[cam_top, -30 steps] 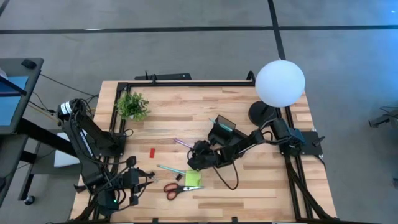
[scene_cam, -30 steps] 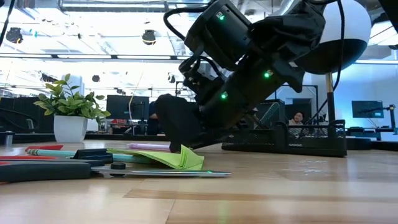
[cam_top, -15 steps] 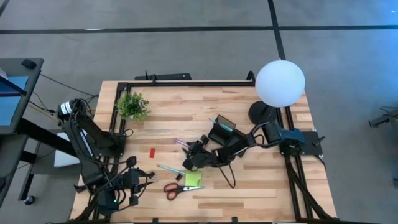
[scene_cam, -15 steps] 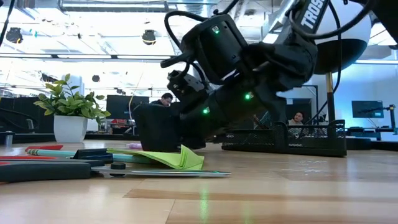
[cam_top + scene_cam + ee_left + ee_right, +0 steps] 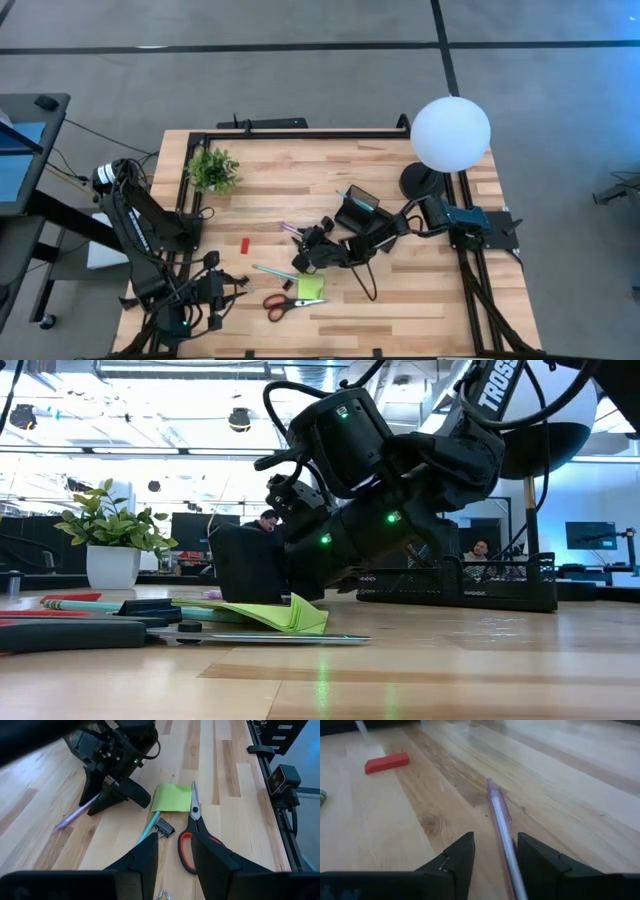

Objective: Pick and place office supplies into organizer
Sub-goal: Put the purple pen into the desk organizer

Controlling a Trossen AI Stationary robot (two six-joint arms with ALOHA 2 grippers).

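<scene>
Item: purple pen (image 5: 501, 817), lying flat on the bare table (image 5: 420, 310) near its middle, between the red block (image 5: 244, 245) and the organizer (image 5: 357, 213).

Right gripper (image 5: 493, 856): low over the pen, fingers apart with the barrel running between them, not yet clamped.

Left gripper (image 5: 175, 851): waiting at the table's near-left corner, fingers apart and empty (scissors (image 5: 192, 835) and sticky pad (image 5: 172, 797) lie ahead of it).

Handling, judged: light, stiff, slim and smooth; likely to roll or slip. Best gripped across the barrel near mid-length, so it lifts level.
</scene>
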